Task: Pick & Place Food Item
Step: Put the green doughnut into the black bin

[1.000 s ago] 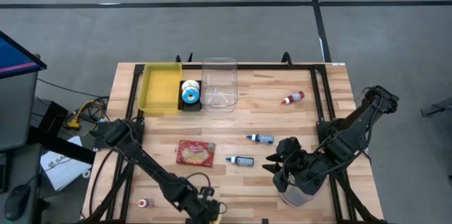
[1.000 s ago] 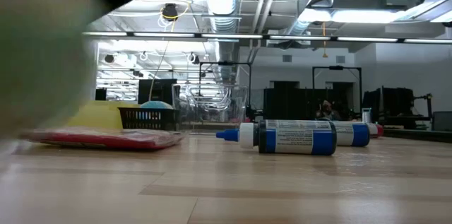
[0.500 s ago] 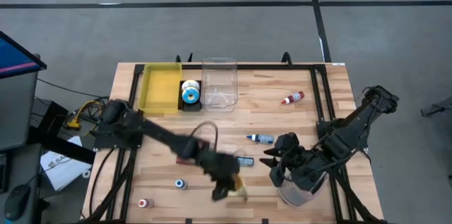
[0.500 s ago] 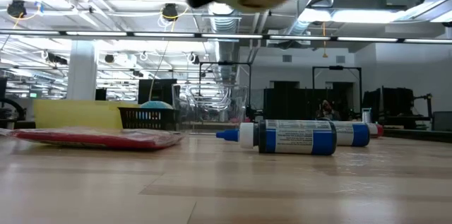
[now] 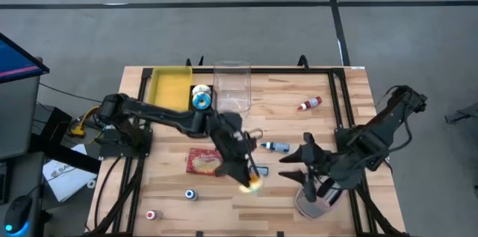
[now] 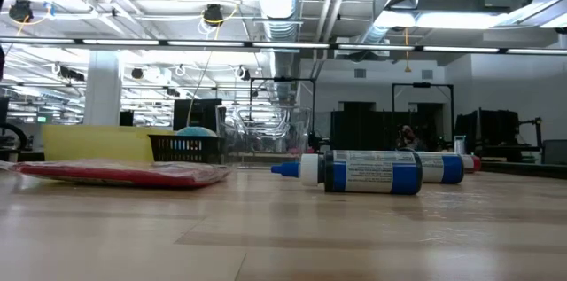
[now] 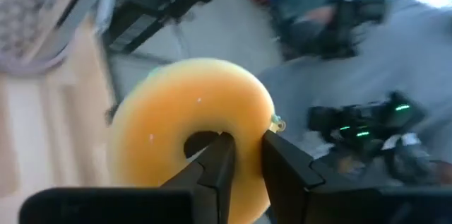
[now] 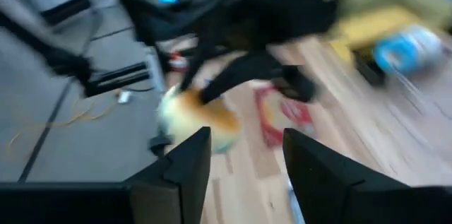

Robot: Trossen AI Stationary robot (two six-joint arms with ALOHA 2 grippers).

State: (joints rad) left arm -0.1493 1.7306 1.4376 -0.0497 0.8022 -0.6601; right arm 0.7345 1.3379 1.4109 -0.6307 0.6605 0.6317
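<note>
A yellow-orange ring doughnut [image 5: 252, 184] hangs in the air above the table's near middle, with my left gripper [image 5: 245, 176] shut on it. The left wrist view shows the doughnut [image 7: 176, 118] close up. In the right wrist view the doughnut [image 8: 192, 116] shows at the end of the left arm. My right gripper [image 5: 297, 155] hovers to the doughnut's right, open and holding nothing; its fingers [image 8: 185, 159] stand wide apart. Neither gripper shows in the low view. My left gripper pinches the doughnut's ring wall [image 7: 247, 143] beside the hole: one finger [image 7: 217, 162] reaches into the hole and the other [image 7: 282, 169] lies on the outer rim. The doughnut is lifted clear of the table, its flat face turned toward the wrist camera.
A red flat packet [image 5: 206, 161] and two blue-capped bottles [image 5: 275, 146] [image 5: 258, 170] lie mid-table. At the far edge stand a yellow bin [image 5: 170, 93], a black basket [image 5: 201, 99] and a clear container [image 5: 232, 88]. A pale grey bowl [image 5: 314, 205] sits under my right arm.
My left gripper has risen from the table's near edge with the doughnut, lifting it clear. It has swung toward the right and far side and turned from pointing down to nearly level. My right gripper has risen a little and rolled.
</note>
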